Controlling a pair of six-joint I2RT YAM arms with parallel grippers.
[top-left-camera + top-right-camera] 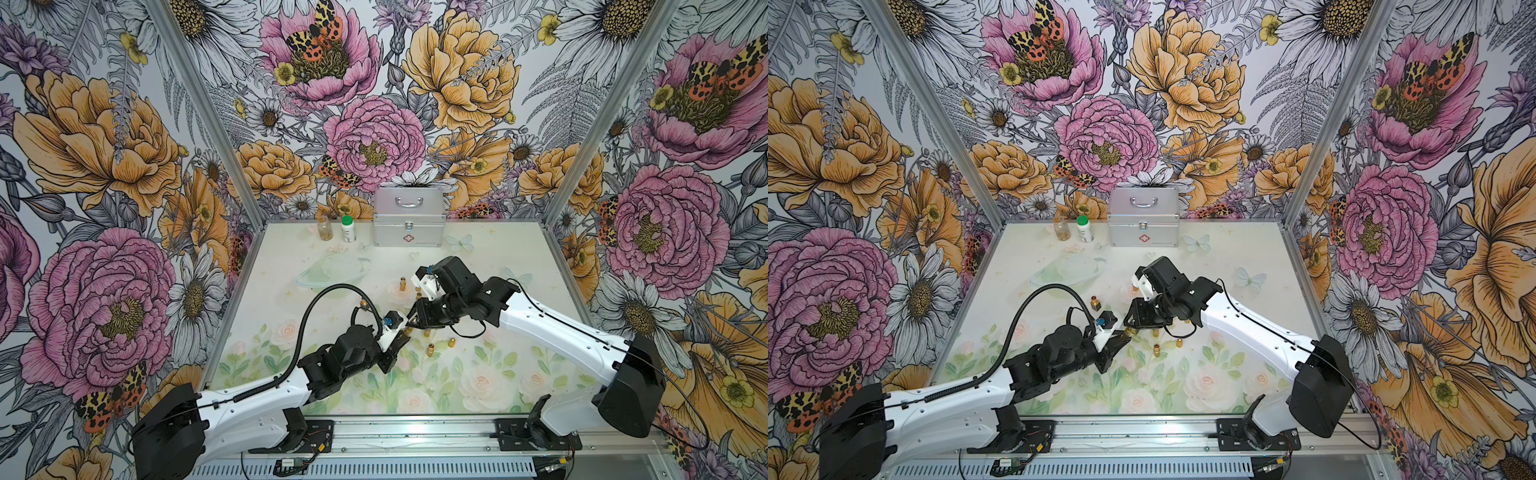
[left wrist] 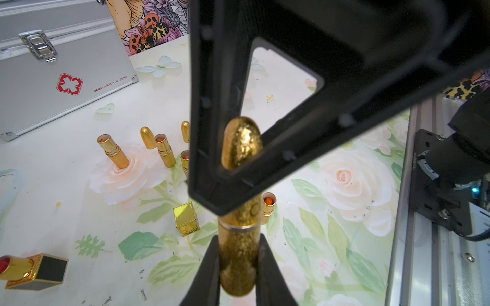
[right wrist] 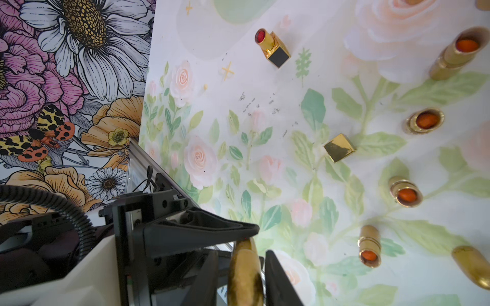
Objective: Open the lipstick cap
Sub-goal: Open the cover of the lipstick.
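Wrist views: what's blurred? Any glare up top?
Left wrist view: held gold lipstick soft, opened lipsticks behind sharp. Right wrist view: its cap blurred, table print crisp. Both top views: table washed out before the silver case.

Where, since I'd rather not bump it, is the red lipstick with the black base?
In both top views the red lipstick sits mid-table, just beyond the left gripper, beside its black cable.

Left end effector [image 1: 1123, 335] clamping gold lipstick [image 1: 1130, 331], mid-table [image 1: 1225, 266]
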